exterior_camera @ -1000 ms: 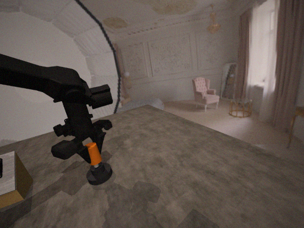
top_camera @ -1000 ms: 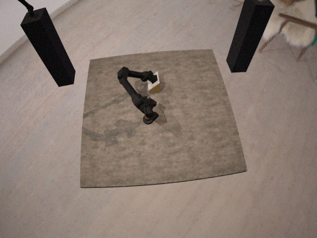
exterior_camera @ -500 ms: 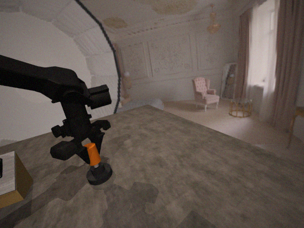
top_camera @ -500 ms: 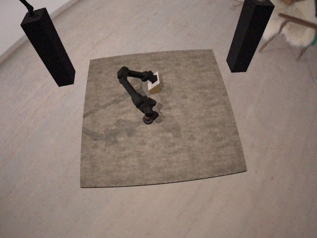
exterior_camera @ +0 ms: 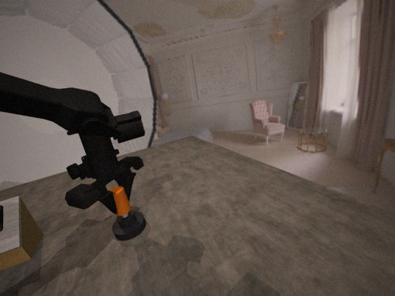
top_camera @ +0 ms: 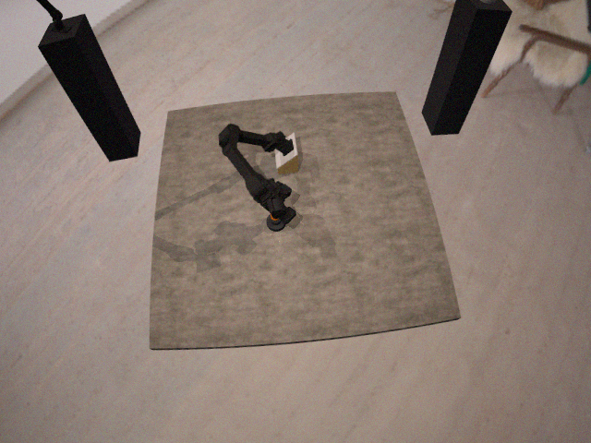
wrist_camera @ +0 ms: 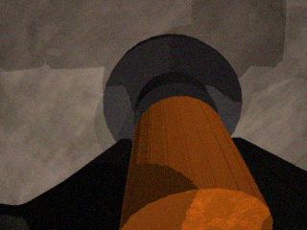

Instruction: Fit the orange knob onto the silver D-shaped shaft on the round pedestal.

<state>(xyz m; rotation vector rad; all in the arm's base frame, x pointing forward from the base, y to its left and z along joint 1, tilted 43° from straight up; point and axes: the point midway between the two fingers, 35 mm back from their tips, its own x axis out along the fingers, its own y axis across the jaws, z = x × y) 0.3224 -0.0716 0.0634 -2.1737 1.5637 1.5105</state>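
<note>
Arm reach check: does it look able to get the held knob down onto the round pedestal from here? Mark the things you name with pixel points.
Probably yes: the orange knob (exterior_camera: 121,201) (wrist_camera: 192,153) sits right above the pedestal (exterior_camera: 129,227) (wrist_camera: 173,53), nothing between but the shaft (exterior_camera: 125,215). Flat-side alignment is hidden.
</note>
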